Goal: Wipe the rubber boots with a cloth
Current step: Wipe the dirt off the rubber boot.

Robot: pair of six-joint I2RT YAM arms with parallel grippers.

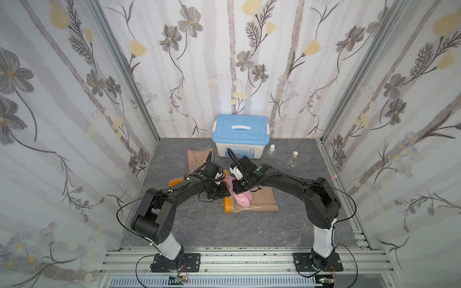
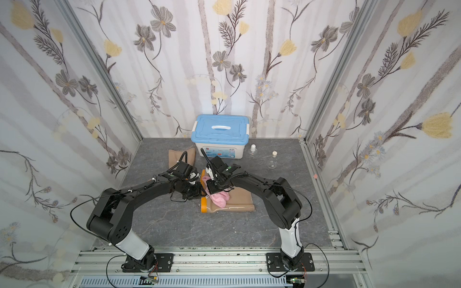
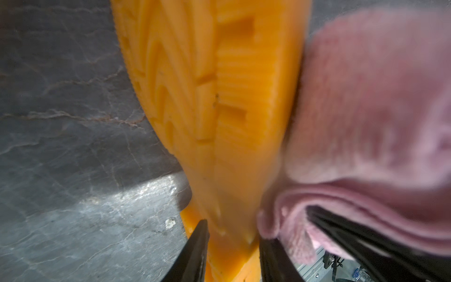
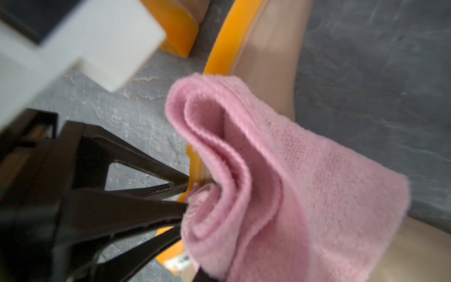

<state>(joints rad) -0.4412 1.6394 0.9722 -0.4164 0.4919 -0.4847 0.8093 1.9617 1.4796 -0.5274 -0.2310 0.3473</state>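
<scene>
In both top views the near boot (image 1: pixel 262 203) lies on its side mid-worktop (image 1: pixel 224 232). Its long axis runs along the near edge, with the orange sole (image 1: pixel 227 205) toward the left edge and the shaft mouth toward the right edge. The cloth (image 1: pixel 242 198) is bunched on the foot, just beside the sole. Both arms meet there: the left claw (image 1: pixel 224 196) at the sole, the right claw (image 1: pixel 236 193) in the cloth. The far boot (image 1: pixel 199 156) lies near the far edge, left of the box (image 1: pixel 240 132). The box's blue lid is shut, so its contents are unseen. Two stoppered flasks (image 1: pixel 272 150) stand right of the box; whether they hold anything cannot be told.

The left wrist view shows the left claw's jaws clamped on either side of the sole, with the cloth touching it.

The right wrist view shows the folded cloth pinched by the right claw, which is mostly hidden beneath it. The bare shaft stretches from that claw toward the right edge, so the stroke likely runs that way. Neither arm is clearly the nearer one.
</scene>
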